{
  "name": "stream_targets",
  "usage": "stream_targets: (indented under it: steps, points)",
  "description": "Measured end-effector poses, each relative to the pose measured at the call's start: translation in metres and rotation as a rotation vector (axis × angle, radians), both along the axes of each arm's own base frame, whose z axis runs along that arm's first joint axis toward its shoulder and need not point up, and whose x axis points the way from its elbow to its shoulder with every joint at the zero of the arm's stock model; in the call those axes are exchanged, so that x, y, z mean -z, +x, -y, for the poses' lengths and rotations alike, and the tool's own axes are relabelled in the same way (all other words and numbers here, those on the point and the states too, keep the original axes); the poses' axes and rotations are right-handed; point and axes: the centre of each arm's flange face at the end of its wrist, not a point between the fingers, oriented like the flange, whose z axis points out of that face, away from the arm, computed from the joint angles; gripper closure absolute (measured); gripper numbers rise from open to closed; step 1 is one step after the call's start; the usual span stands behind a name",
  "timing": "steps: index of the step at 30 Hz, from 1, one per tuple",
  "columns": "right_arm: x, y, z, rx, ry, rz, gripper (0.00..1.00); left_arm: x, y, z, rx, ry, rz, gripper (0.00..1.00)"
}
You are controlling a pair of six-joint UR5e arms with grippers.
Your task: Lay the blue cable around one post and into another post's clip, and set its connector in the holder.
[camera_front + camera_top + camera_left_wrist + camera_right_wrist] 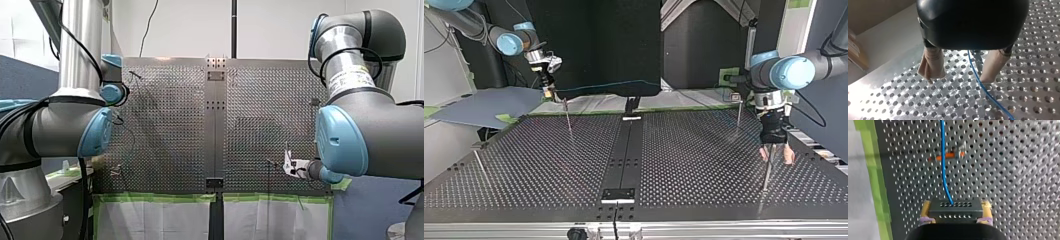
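Jaws of my right gripper (956, 211) are clamped on the connector (955, 206), yellow pads (986, 208) against its two short sides. Those of my left gripper (959, 78) stand wide apart, and its beige pads (931, 66) grip nothing.

Over the table (704, 150), my left gripper hangs at a thin post (768, 172) at the top view's right. My right holds the connector in the air at that view's left.

That connector looks like a small, rigid, light block, and its flat sides seem the sound place to grip it.

From it the cable (943, 165) runs slack and reappears loose between my left gripper's pads, close to one of them. It looks thin, limp and smooth, so it would likely slide through a light pinch. I judge it best pinched near where it must bend. A hard pull would strain the joint at the connector.

Below, the cable crosses an orange clip (948, 156).
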Motion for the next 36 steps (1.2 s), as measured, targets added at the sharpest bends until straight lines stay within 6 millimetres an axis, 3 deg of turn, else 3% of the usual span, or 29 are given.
stream_targets:
  steps: [14,27,33,36]
  points:
    - [-0.001,0.005,-0.002,-0.052,-0.004,0.007,1.00,-0.043,-0.034,0.023,0.061,0.002,-0.020,0.00]
    - [-0.001,0.005,-0.003,-0.054,-0.005,0.005,1.00,-0.019,-0.064,0.020,-0.021,0.051,-0.190,0.00]
    - [-0.001,0.005,-0.003,-0.054,-0.003,0.006,1.00,-0.035,-0.080,0.015,-0.087,0.101,-0.217,0.00]
    - [-0.001,0.005,-0.003,-0.053,-0.003,0.007,1.00,-0.052,-0.086,0.013,-0.121,0.128,-0.211,0.00]
